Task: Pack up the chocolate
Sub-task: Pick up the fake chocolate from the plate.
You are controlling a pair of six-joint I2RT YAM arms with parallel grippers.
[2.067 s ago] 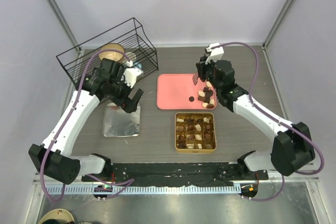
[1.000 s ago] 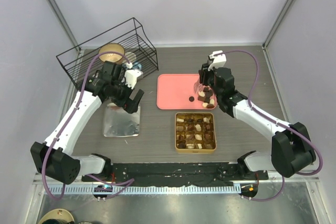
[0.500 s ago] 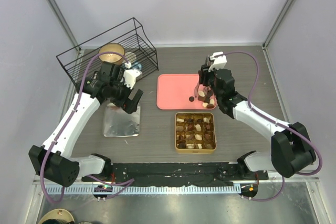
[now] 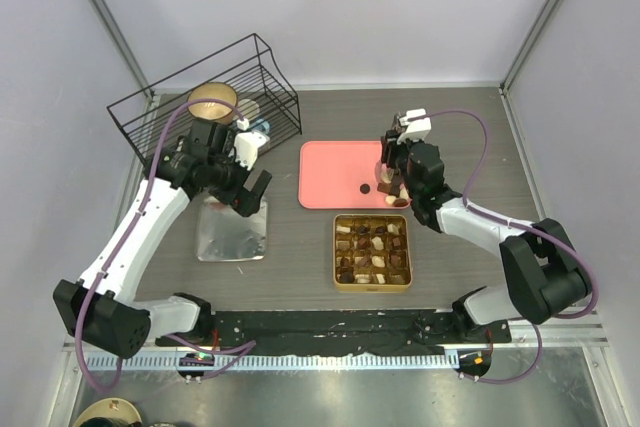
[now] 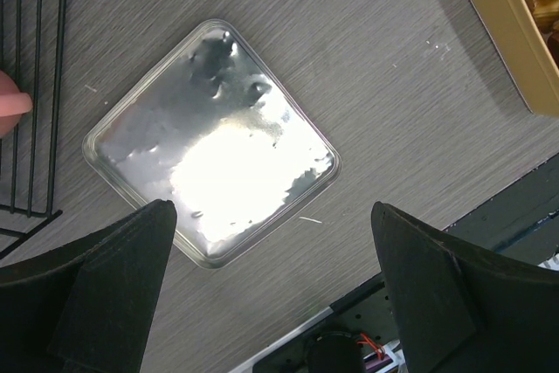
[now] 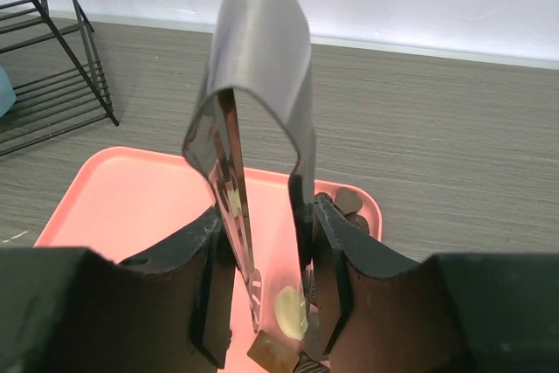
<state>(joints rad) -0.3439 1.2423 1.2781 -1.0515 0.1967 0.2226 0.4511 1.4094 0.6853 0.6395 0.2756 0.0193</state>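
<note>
Clamped partway shut on metal tongs [image 6: 262, 85], the right gripper [image 6: 262, 303] sets their tips at the chocolate [image 6: 272, 353] piled on the pink tray's [image 6: 131, 198] right edge (small, light, easily marred; pinch gently across the sides), while the left gripper [image 5: 271, 209] hangs wide open and empty.

Top: we are viewing the whole table [image 4: 300, 247] from above, at its near side | left wrist: looking straight down, close, at the silver tray [image 5: 210, 141] | right wrist: facing forward along the tongs [image 6: 262, 85], low over the pink tray [image 6: 131, 189] | top is sharing both trays.
</note>
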